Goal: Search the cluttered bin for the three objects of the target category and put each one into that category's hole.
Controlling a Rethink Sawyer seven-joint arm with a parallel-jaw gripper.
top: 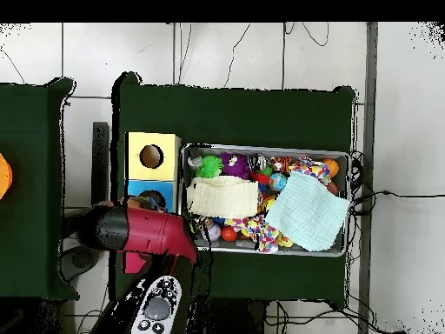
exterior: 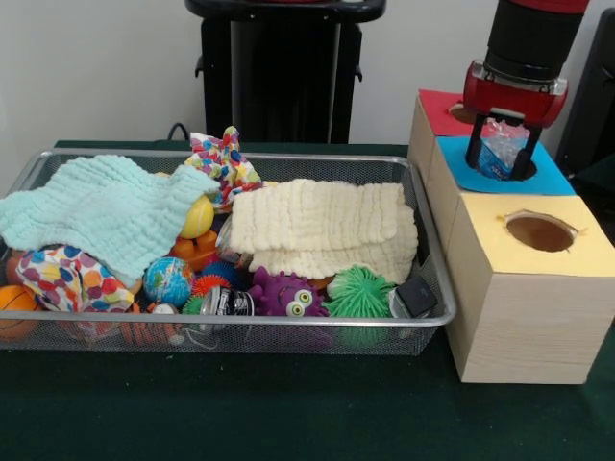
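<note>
While over blue-topped hole (exterior: 524, 171), end effector (exterior: 502, 158) clamps crumpled clear packet (exterior: 500, 152), long axis upright.

Claw (exterior: 501, 154) downward, fingers closed

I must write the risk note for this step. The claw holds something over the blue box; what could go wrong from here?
1. The crinkled clear packet in the claw looks about as wide as the hole of the blue box, so it could catch on the rim instead of falling in.
2. Two cloths, cream and mint, cover much of the bin, so other targets may stay hidden.
</note>
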